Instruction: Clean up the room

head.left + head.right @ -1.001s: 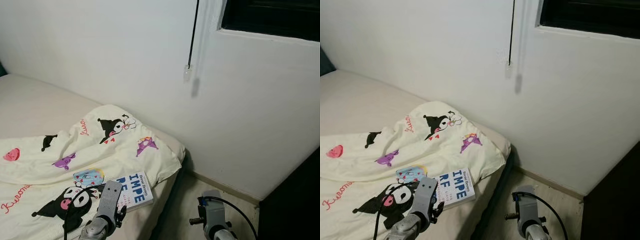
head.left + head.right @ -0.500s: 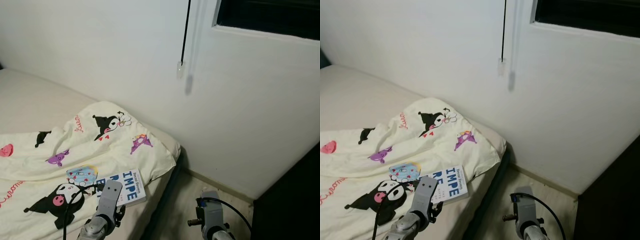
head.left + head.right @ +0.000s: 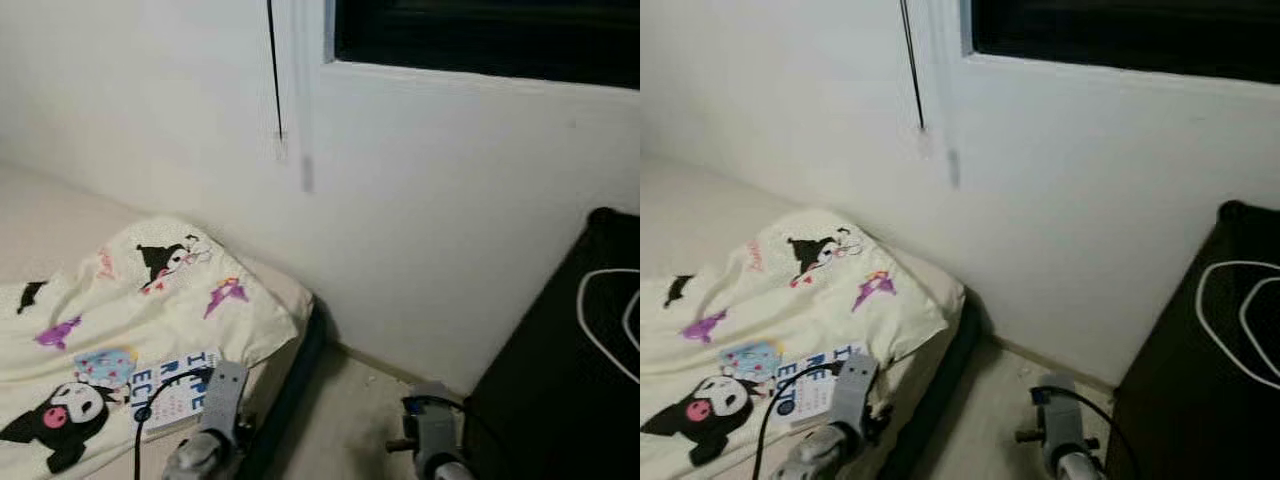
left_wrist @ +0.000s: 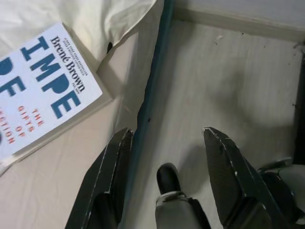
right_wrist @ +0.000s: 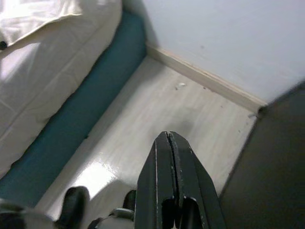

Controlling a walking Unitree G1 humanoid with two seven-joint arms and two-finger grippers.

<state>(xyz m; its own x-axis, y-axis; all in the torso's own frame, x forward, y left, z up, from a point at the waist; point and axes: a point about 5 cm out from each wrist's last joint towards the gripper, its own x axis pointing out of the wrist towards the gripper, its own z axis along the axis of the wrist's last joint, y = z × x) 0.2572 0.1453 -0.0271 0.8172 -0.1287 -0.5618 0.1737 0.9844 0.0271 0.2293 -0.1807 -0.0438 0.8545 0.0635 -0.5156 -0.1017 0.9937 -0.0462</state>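
The book [image 4: 45,90] lies on the bed [image 4: 62,181] at ten o'clock from the wide-open left hand [image 4: 167,143], the nearer one; right hand [image 5: 169,143] pinched shut, empty

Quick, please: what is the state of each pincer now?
Left pincer: open, holding nothing.
Right pincer: closed, holding nothing.

The camera has turned to the right: the bed [image 3: 290,300] and the book [image 3: 172,388] now sit further left, and a black cabinet [image 3: 560,370] with a white cable [image 3: 600,320] on it has come into view.
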